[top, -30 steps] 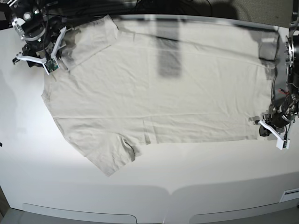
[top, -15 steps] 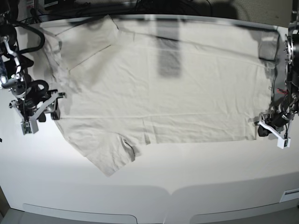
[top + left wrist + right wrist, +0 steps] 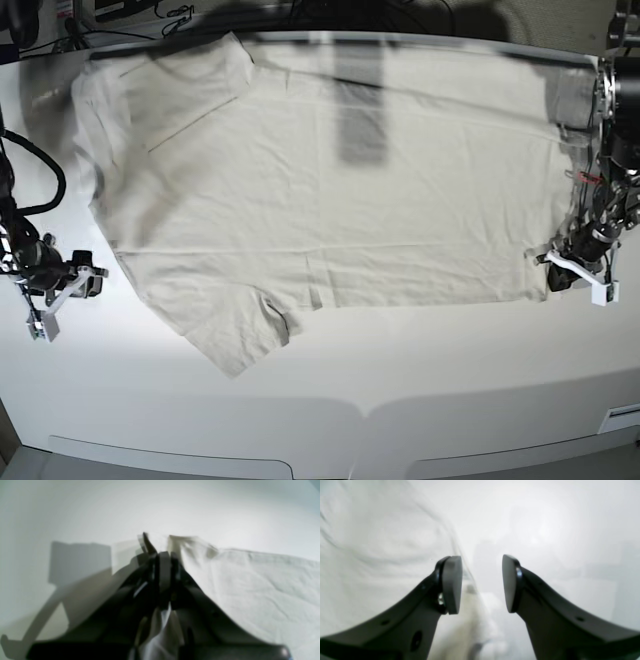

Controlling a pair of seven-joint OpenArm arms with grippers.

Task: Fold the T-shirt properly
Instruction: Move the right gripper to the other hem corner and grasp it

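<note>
Left gripper [image 3: 578, 268] is pressed together on the T-shirt [image 3: 340, 200], pinching the hem corner at the base view's right edge; in the left wrist view a tuft of pale fabric pokes out past its black fingers [image 3: 163, 565]. Right gripper [image 3: 58, 293] stands spread, and in its wrist view the 2 pads [image 3: 451, 583] have nothing between them, with the cloth's edge lying just to one side.

Compared with 1 second ago, the right gripper has travelled from the far sleeve at the top left, down the left side of the bench [image 3: 420, 360], and now sits beside the near left edge of the shirt, apart from it. The left gripper has barely shifted and keeps its hold on the same corner. The far sleeve, earlier half hidden by the arm, now lies uncovered.

1 T-shirt lies spread flat across the white bench, wrinkled, with 1 sleeve at the far left and 1 sleeve pointing toward the near edge. 2 grippers are in view, 1 at each side of the shirt.
</note>
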